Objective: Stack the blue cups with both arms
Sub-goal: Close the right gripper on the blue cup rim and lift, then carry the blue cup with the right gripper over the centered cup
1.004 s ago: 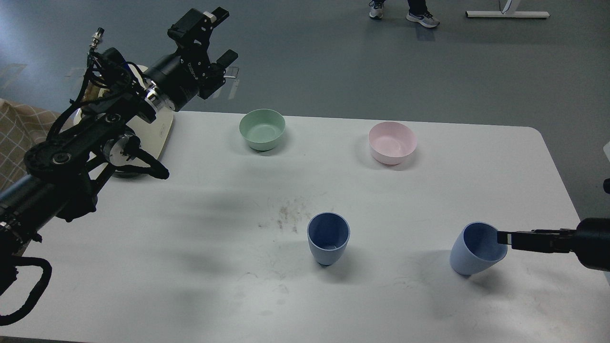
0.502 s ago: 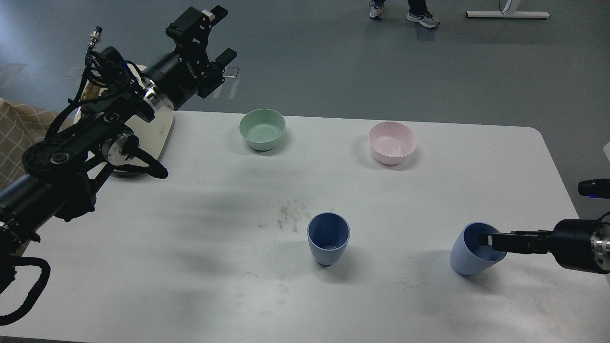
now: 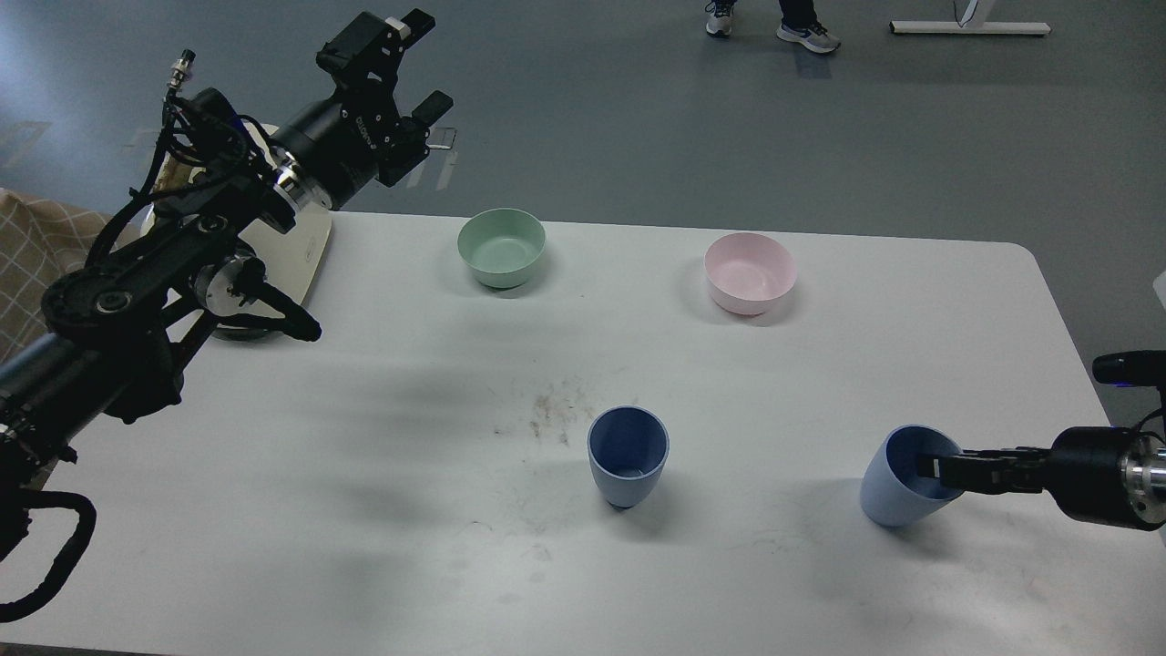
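A: Right hand (image 3: pixel 931 466) first. Its tip is poked into the mouth of the right cup (image 3: pixel 902 478), at the rim on the robot's right side. Fingers read as one dark bar, so I can't tell whether it's clenched on the wall or loose.

B: And the cup?

A: Tilted, mouth leaning toward the arm, base on the tabletop (image 3: pixel 364 510) near the right edge. It isn't standing square.

B: So the risk is?

A: If there's no real pinch on the wall, pulling up could just tip it over or let it roll, since the base is narrow and rounded. If the pinch is only at the rim, I'd guess the cup swings when lifted and meets the other one crooked.

B: Other cup?

A: Mid cup (image 3: pixel 628 456), upright, mouth up, well apart to the left, near some brown specks. Nothing touches it, so a skewed insertion could knock it over; same narrow base.

B: Left hand?

A: Left hand (image 3: pixel 410 68) is up high beyond the far left edge, fingers spread, holding nothing. It's well apart from both cups, so it isn't bracing the mid cup.

B: Anything else in the way?

A: Green bowl (image 3: pixel 501 246) and pink bowl (image 3: pixel 750 271) sit at the far side, clear of the path between the cups. Stack not yet done.
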You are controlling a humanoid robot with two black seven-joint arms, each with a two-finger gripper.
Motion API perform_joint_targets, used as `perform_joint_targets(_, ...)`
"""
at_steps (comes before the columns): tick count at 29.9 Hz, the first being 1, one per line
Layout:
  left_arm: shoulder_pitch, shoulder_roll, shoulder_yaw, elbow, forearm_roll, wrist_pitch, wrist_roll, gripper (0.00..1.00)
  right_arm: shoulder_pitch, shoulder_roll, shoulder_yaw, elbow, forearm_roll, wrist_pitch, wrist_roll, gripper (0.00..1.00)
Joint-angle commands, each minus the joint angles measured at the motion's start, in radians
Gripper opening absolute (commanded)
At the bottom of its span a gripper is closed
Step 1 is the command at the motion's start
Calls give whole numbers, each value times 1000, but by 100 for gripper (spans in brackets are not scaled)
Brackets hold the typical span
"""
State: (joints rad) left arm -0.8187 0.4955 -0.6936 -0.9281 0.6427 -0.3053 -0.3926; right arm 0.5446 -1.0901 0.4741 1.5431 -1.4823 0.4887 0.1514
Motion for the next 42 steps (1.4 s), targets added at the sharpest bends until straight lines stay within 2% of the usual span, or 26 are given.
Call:
perform_joint_targets(1, 1, 0, -10, 0, 0, 0, 0, 97, 2, 6, 0, 2, -3, 0, -6, 57)
perform_joint_targets(2, 1, 0, -11, 0, 0, 0, 0, 97, 3, 7, 0, 0, -3, 0, -7, 52)
perform_joint_targets(4, 1, 0, -11, 0, 0, 0, 0, 97, 11, 7, 0, 2, -1, 0, -10, 24)
perform_joint_targets(7, 1, 0, -11, 0, 0, 0, 0, 97, 14, 7, 1, 3, 0, 0, -12, 8)
perform_joint_targets(9, 1, 0, -11, 0, 0, 0, 0, 97, 15, 7, 3, 6, 2, 0, -13, 0)
perform_joint_targets(19, 6, 0, -11, -1, 0, 0, 0, 97, 60, -10, 8, 29, 14, 0, -10, 0)
perform_joint_targets(23, 6, 0, -11, 0, 0, 0, 0, 97, 184, -51, 9, 57, 30, 0, 0, 0)
perform_joint_targets(28, 6, 0, -9, 0, 0, 0, 1, 97, 357, -47, 8, 69, 54, 0, 4, 0)
perform_joint_targets(32, 6, 0, -9, 0, 0, 0, 1, 97, 478, 16, 0, 74, 53, 0, 2, 0)
perform_joint_targets(38, 4, -3, -9, 0, 0, 0, 1, 97, 548, 163, -3, 95, 7, 0, -35, 0)
perform_joint_targets(42, 6, 0, -7, 0, 2, 0, 1, 97, 558, 246, -20, 114, -49, 0, -39, 0)
